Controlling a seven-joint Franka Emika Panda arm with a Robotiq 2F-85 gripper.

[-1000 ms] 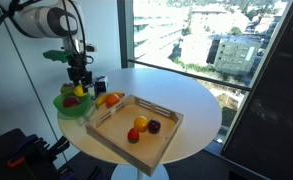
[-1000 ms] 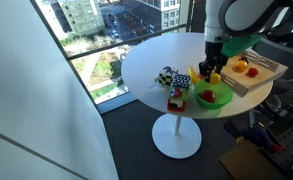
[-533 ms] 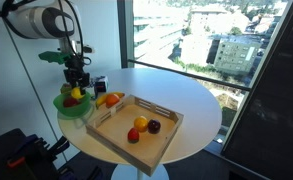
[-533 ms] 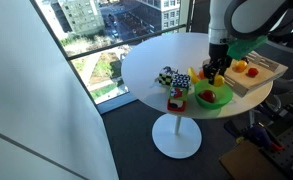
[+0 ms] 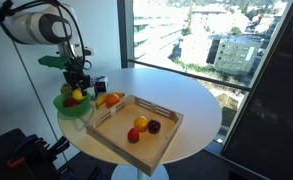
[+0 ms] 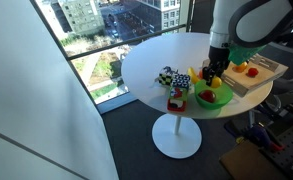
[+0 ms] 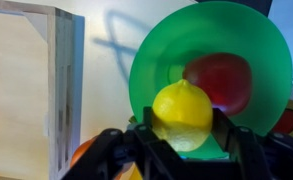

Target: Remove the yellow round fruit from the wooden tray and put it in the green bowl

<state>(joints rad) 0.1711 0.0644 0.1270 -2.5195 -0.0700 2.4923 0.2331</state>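
Daylight from the windows (image 5: 206,40) beyond the end effector (image 5: 77,84) lit both exterior views brightly, though detail stayed soft. In the wrist view a dark shadow (image 7: 121,45) crossed the pale bench (image 7: 101,100) ahead of the end effector, whose edges blurred.

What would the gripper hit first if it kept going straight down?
The gripper holds the yellow round fruit; that fruit would probably meet the green bowl first, beside the red fruit. Depth unclear.

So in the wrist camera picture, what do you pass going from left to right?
wooden tray → yellow round fruit → red fruit
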